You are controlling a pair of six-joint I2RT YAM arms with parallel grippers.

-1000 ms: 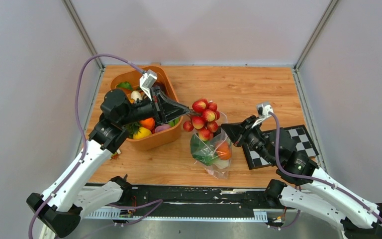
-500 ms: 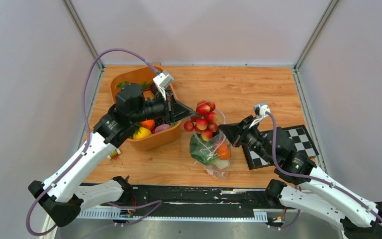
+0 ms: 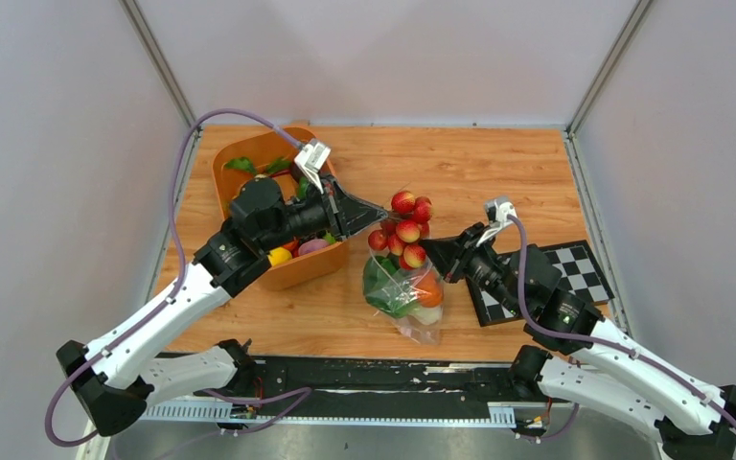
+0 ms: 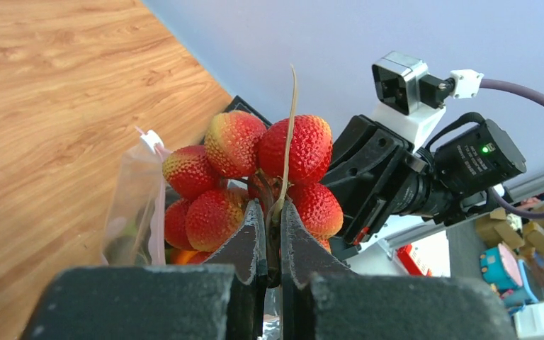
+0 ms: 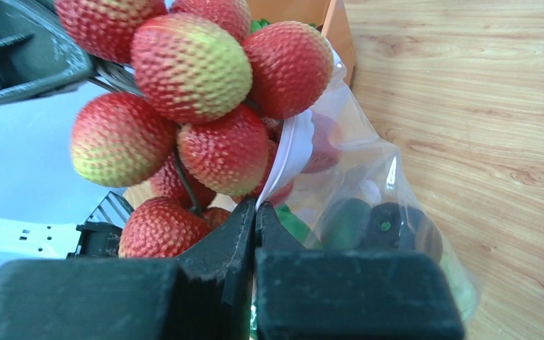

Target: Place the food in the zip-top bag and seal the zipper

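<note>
Left gripper clamps the stem of the bumpy red-and-green lychees; my right gripper pinches the zip-top bag rim at their four o'clock; its contents blur.

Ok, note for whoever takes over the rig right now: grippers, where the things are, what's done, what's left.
Left gripper: shut on the stem of the lychee bunch, held at the bag's mouth, not yet inside.
Right gripper: shut on the mouth edge of the zip-top bag, holding it up and open.
Done: green and orange pieces are in the bag.
Left: drop the lychees in, move the food in the orange tub, seal.
</note>
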